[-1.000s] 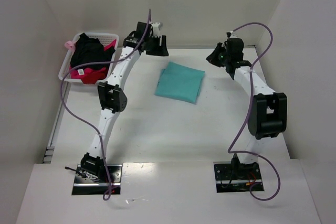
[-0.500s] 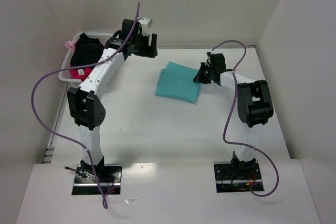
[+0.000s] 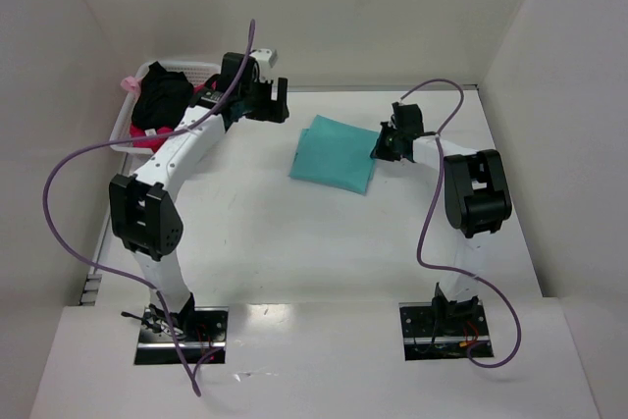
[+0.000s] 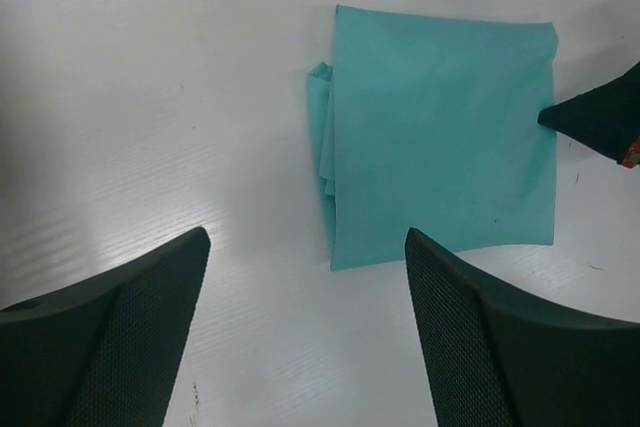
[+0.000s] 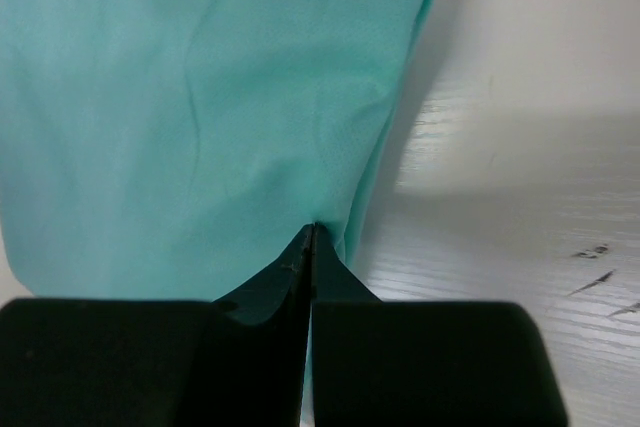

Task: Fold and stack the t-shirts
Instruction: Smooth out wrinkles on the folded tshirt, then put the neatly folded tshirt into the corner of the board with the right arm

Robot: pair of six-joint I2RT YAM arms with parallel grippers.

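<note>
In the upper left of the top view, the basket holds unfolded clothes. Just right of it the left gripper hovers with its claw apart and empty. The folded teal t-shirt lies flat at upper centre. The right gripper, claw together, touches the shirt's right edge; whether cloth is caught I cannot tell. Any push should stay low and even, or the layers may bunch. A second ago this gripper hung high, well apart from the shirt; the shirt has not shifted.
</note>
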